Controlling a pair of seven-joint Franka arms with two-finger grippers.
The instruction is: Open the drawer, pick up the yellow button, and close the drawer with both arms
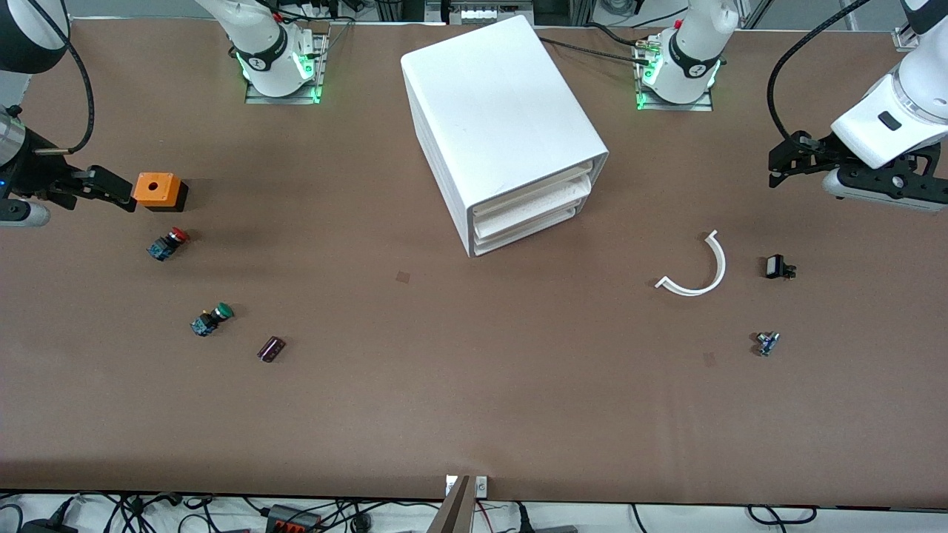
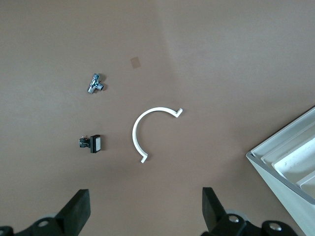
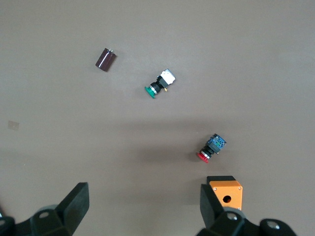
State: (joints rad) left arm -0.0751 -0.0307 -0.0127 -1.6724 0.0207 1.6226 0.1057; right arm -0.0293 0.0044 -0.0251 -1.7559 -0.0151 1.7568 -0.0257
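The white cabinet stands mid-table with its three drawers all pushed in; one corner of it shows in the left wrist view. The button is out of view. My left gripper hangs open over bare table at the left arm's end, holding nothing. My right gripper is open and empty at the right arm's end, right beside an orange box.
Near the right gripper lie a red-capped button, a green-capped button and a dark cylinder. Toward the left arm's end lie a white curved strip, a black part and a metal part.
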